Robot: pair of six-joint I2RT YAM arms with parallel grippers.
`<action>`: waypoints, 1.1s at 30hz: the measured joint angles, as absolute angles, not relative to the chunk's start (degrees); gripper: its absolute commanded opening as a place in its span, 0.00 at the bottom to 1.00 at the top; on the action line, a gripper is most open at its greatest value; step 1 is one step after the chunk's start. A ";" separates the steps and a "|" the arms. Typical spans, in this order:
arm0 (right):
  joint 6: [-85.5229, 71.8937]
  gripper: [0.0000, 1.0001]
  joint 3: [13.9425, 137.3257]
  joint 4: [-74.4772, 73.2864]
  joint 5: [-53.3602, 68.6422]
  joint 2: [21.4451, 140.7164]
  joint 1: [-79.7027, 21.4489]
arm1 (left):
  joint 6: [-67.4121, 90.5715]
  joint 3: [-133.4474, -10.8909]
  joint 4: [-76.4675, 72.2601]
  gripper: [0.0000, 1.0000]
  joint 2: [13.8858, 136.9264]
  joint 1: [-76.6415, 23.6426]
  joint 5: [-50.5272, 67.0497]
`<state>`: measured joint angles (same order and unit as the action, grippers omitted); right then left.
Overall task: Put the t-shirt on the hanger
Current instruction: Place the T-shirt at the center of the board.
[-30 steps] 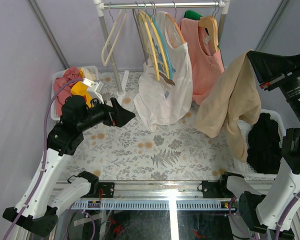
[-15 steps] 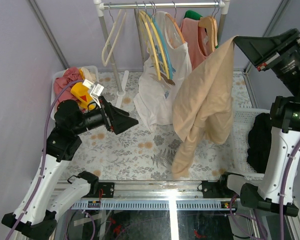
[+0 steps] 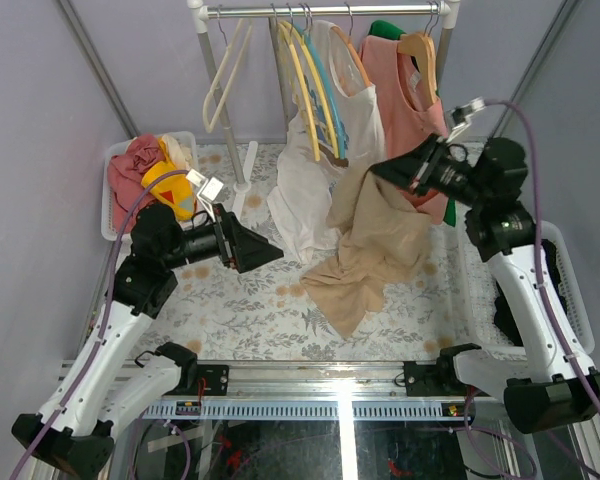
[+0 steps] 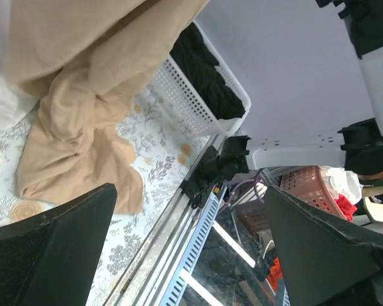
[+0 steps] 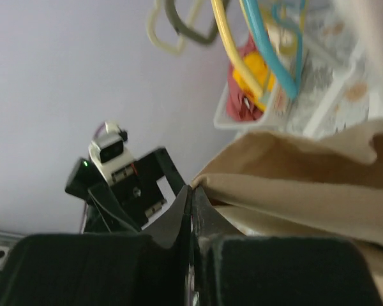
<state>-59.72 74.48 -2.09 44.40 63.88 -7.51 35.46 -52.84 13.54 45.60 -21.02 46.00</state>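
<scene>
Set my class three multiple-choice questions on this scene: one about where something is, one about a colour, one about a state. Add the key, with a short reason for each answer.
1. Where is the light-blue hanger?
A. hanging from the rail
B. lying on the table
C. inside a basket

2. What colour is the garment in the white basket on the right?
A. green
B. black
C. blue

3. How do the jaws of the right gripper stand?
A. wide open and empty
B. shut on a pink top
C. shut on the t-shirt

Key:
1 A: it hangs from the rail at the back.
2 B: the left wrist view shows black cloth in the basket.
3 C: the right wrist view shows tan cloth pinched between them.
</scene>
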 measured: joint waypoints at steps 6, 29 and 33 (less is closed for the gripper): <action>-51.96 0.00 69.25 -10.61 35.79 61.47 -20.60 | 33.39 -49.15 14.22 1.00 45.63 -21.02 44.16; -39.72 0.00 95.00 -17.41 20.56 81.71 -47.09 | 29.45 -44.45 20.56 1.00 43.42 -22.00 38.61; -38.68 0.00 99.61 -17.65 20.64 83.07 -47.68 | 29.47 -44.47 20.58 1.00 43.44 -22.09 38.46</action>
